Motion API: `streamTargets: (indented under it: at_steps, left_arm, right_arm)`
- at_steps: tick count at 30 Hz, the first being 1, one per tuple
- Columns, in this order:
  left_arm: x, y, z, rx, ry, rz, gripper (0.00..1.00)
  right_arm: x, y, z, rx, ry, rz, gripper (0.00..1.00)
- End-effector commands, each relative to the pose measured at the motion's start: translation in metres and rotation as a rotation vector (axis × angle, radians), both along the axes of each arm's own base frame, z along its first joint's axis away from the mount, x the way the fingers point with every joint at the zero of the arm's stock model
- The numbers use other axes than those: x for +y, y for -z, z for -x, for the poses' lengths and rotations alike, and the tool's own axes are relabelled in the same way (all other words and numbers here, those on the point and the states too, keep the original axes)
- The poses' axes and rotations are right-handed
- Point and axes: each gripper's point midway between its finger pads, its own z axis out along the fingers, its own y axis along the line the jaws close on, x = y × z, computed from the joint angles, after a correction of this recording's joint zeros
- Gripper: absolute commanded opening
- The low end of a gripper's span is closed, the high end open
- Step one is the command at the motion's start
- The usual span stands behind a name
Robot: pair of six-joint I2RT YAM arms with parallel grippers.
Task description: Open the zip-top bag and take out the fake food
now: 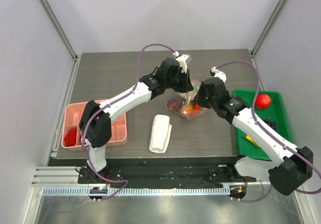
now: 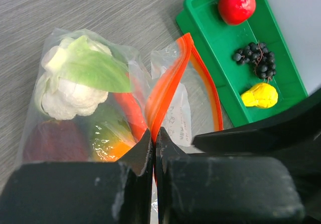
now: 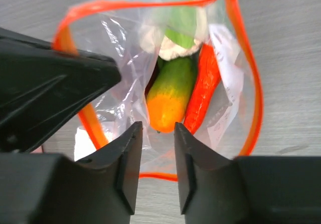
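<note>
The zip-top bag is found lying in the middle of the table, between the two arms. Its orange-red zip strip is parted, so the mouth is seen open in the right wrist view. The strip is clamped at one edge by the left gripper, whose jaws are pressed fully together on it.

The right gripper is held just at the open mouth. Its jaws are kept a little apart and nothing is seen pinched between them. The orange end of a green-and-orange fruit is seen just beyond the tips; whether it is touched cannot be told.

Some of the fake food is kept inside the bag: a cauliflower, a red chilli beside the fruit, and a dark purple piece.

On the right a green tray is placed, well apart from the bag. In it a red apple, dark grapes and a yellow fruit are laid.

A folded white cloth is laid near the bag, and a pink compartment tray is set at the left edge.
</note>
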Motion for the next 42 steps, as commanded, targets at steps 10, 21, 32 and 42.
streamTargets:
  at_steps: [10,21,32,42]
  left_arm:
    - [-0.023,-0.020,0.024,-0.032,0.055,0.073,0.00]
    - [-0.030,0.002,0.028,0.002,0.053,0.057,0.00]
    - [-0.033,0.014,0.030,0.018,0.054,0.046,0.00]
    - [-0.028,0.039,0.027,0.030,0.032,-0.005,0.00]
  right_arm:
    - [0.005,0.079,-0.025,0.079,0.081,0.050,0.25]
    - [-0.010,0.119,-0.036,0.074,0.168,0.120,0.28]
    - [-0.017,0.156,-0.034,0.121,0.182,0.138,0.39]
    - [-0.021,0.194,-0.030,0.191,0.183,0.186,0.39]
